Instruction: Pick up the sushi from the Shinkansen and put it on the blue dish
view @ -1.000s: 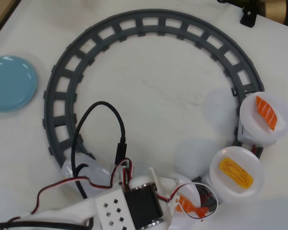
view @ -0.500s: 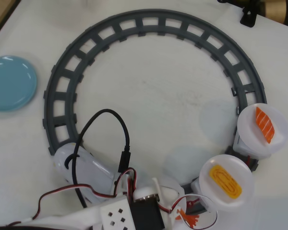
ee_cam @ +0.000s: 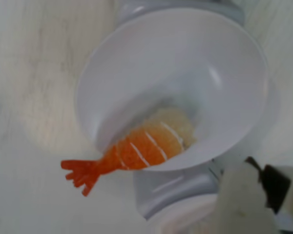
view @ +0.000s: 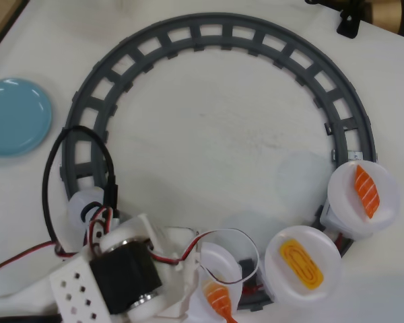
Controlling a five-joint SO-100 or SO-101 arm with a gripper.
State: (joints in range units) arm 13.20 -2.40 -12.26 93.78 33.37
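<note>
At the bottom edge of the tabletop, the shrimp sushi (ee_cam: 144, 146) lies on its white plate (ee_cam: 185, 58) just up-left of my gripper (ee_cam: 244, 195), tail pointing lower left past the rim in the wrist view; how wide my jaws stand I cannot tell.

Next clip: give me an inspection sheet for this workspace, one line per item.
Surface: white table, faint smudges.
Job's things: shrimp sushi lies on a white plate, tail hanging over the rim; Shinkansen mostly hidden under the arm; blue dish bare, at the overhead view's left edge.
Clutter: salmon piece and egg piece on their own plates; grey ring track.
Tool: one finger shows at the wrist view's lower right; open or shut cannot be told.
Cables: black cable loops over the track; red and white wires near the shrimp plate.
Surroundings: black bracket at top right.
</note>
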